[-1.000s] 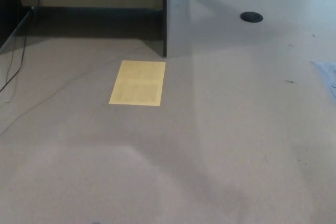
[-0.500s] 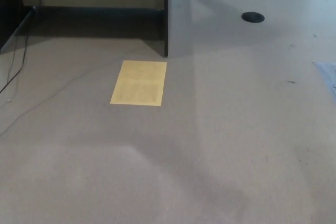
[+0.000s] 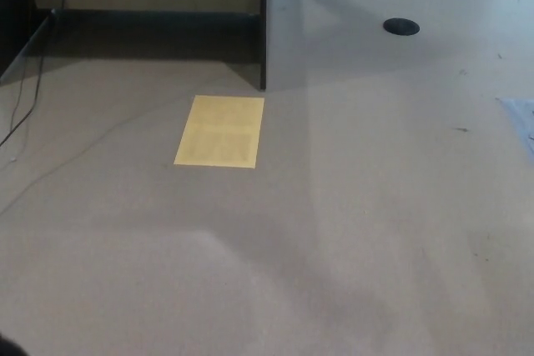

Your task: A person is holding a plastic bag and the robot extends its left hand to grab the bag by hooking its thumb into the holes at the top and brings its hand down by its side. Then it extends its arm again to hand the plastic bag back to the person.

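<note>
Bag, hands unseen — floor point(image 3: 375, 231), yellow sheet point(image 3: 219, 132).

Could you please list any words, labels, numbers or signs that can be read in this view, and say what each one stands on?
None can be read.
The flat yellow rectangular sheet on the beige floor shows only faint darker blocks, too blurred to read as text.
The round black disc on the floor bears no visible marking.
The pale sheet edge at the right border shows no legible print.
</note>
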Robot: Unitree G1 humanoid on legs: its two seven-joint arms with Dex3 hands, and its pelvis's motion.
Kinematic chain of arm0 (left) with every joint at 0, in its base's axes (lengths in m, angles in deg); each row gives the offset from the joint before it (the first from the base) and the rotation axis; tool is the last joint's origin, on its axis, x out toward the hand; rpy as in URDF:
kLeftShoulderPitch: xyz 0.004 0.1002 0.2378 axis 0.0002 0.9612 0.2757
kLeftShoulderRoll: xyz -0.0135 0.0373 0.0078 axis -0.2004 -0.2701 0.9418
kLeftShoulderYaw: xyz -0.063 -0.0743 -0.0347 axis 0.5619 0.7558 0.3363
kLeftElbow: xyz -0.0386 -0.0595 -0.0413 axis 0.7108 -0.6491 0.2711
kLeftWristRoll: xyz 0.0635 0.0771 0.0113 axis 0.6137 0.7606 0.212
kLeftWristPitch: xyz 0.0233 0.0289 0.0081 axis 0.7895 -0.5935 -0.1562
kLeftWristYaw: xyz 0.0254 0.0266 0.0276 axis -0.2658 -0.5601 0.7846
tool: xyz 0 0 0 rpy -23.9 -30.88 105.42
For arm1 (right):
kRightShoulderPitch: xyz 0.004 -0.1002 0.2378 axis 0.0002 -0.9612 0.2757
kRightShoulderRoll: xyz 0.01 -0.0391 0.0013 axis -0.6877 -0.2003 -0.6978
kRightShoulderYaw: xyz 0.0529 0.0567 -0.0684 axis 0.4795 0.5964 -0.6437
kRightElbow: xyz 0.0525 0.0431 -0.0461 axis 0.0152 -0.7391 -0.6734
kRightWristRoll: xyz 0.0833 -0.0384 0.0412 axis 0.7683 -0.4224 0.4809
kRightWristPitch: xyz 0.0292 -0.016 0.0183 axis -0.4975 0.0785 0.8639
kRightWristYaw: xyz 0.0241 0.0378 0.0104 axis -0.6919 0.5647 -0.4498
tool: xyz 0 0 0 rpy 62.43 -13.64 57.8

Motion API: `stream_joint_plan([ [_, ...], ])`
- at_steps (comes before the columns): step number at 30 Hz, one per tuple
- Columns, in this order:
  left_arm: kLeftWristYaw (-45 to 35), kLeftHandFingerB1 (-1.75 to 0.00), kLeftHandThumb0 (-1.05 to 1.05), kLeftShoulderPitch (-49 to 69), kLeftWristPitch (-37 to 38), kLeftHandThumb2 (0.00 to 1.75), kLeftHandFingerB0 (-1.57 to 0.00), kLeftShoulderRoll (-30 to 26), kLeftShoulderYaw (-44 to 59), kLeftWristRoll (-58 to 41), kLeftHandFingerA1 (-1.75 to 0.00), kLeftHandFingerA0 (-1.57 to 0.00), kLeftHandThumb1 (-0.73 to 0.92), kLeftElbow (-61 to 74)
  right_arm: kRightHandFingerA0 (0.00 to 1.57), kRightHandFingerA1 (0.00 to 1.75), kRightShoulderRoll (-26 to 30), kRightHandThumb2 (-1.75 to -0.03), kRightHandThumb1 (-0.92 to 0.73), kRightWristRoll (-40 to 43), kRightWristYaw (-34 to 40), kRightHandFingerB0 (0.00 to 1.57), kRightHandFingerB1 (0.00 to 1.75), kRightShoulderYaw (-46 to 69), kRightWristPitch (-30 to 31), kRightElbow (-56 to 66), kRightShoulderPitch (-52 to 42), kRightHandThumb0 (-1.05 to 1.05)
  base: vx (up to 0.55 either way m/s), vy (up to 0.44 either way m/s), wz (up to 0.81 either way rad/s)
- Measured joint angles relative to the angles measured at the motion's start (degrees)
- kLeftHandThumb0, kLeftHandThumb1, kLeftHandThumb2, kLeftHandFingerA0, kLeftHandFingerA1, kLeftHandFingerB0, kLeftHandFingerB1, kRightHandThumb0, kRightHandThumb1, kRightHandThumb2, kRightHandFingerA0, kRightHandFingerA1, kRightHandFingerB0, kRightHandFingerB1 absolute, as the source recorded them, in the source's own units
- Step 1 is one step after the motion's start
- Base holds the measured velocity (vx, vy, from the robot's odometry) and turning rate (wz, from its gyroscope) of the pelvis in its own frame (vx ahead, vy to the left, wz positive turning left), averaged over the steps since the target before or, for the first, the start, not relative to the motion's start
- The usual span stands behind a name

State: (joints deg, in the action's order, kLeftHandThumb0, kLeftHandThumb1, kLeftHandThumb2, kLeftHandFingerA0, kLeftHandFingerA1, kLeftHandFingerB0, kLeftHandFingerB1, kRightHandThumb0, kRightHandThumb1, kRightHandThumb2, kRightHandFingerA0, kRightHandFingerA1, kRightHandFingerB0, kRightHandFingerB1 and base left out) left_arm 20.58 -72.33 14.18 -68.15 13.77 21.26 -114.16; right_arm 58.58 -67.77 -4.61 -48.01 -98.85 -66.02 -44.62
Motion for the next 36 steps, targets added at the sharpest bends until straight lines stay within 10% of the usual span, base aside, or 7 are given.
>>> stream_joint_plan([
  [8, -7.0, -1.32, 0.07, -3.1, -1.1, 0.98, -0.84, -0.2, 4.6, -2.9, -1.69, -0.99, 0.56, 18.2, 0.72, 0.47, 0.0, -0.61, -0.73, 0.0, 0.0, 0.57, 0.41, 0.0, 0.0, -0.3, -0.1, -0.36, 0.00, 0.000, 0.00],
  [9, -7.8, -1.13, 0.07, -4.1, -1.4, 1.09, -0.93, -0.1, 4.9, -3.1, -1.41, -1.30, 0.50, 20.1, 0.72, 0.48, 0.0, -0.61, -0.73, 0.0, 0.0, 0.58, 0.41, 0.1, 0.0, -0.4, -0.1, -0.37, 0.00, 0.000, 0.00],
  [14, -13.6, -1.24, -0.03, -13.4, -4.2, 1.01, -0.81, 0.8, 5.2, -4.6, -1.73, -0.95, 0.59, 28.6, 0.71, 0.48, 0.0, -0.61, -0.73, 0.1, 0.0, 0.56, 0.40, 0.1, 0.0, -0.6, -0.1, -0.39, 0.00, 0.000, 0.00],
  [17, -17.0, -1.05, -0.27, -20.1, -6.3, 0.95, -0.85, 2.2, 4.7, -5.0, -1.33, -1.20, 0.53, 31.5, 0.72, 0.48, 0.0, -0.61, -0.73, 0.1, 0.0, 0.57, 0.41, 0.2, -0.1, -0.6, -0.5, -0.38, 0.00, 0.000, 0.00],
  [18, -17.9, -1.27, -0.16, -22.0, -6.8, 0.70, -0.77, 2.6, 4.4, -5.1, -1.69, -0.88, 0.68, 31.8, 0.74, 0.49, 0.0, -0.61, -0.73, 0.0, 0.0, 0.57, 0.41, 0.2, -0.1, -0.6, -0.6, -0.38, 0.00, 0.000, 0.00],
  [21, -20.5, -1.31, -0.04, -29.0, -8.5, 0.92, -0.72, 4.4, 3.4, -5.2, -1.66, -0.80, 0.59, 31.5, 0.72, 0.48, 0.0, -0.61, -0.73, 0.1, 0.0, 0.57, 0.41, 0.2, -0.2, -0.6, -0.6, -0.38, 0.00, 0.000, 0.00],
  [36, -30.9, -1.36, -0.14, -62.0, -15.8, 0.73, -0.68, 12.6, -2.4, -5.1, -1.75, -0.89, 0.75, 19.4, 0.70, 0.47, 0.0, -0.61, -0.74, 0.2, 0.0, 0.56, 0.40, 0.7, -0.1, 0.4, -0.7, -0.39, 0.00, 0.000, 0.00],
])
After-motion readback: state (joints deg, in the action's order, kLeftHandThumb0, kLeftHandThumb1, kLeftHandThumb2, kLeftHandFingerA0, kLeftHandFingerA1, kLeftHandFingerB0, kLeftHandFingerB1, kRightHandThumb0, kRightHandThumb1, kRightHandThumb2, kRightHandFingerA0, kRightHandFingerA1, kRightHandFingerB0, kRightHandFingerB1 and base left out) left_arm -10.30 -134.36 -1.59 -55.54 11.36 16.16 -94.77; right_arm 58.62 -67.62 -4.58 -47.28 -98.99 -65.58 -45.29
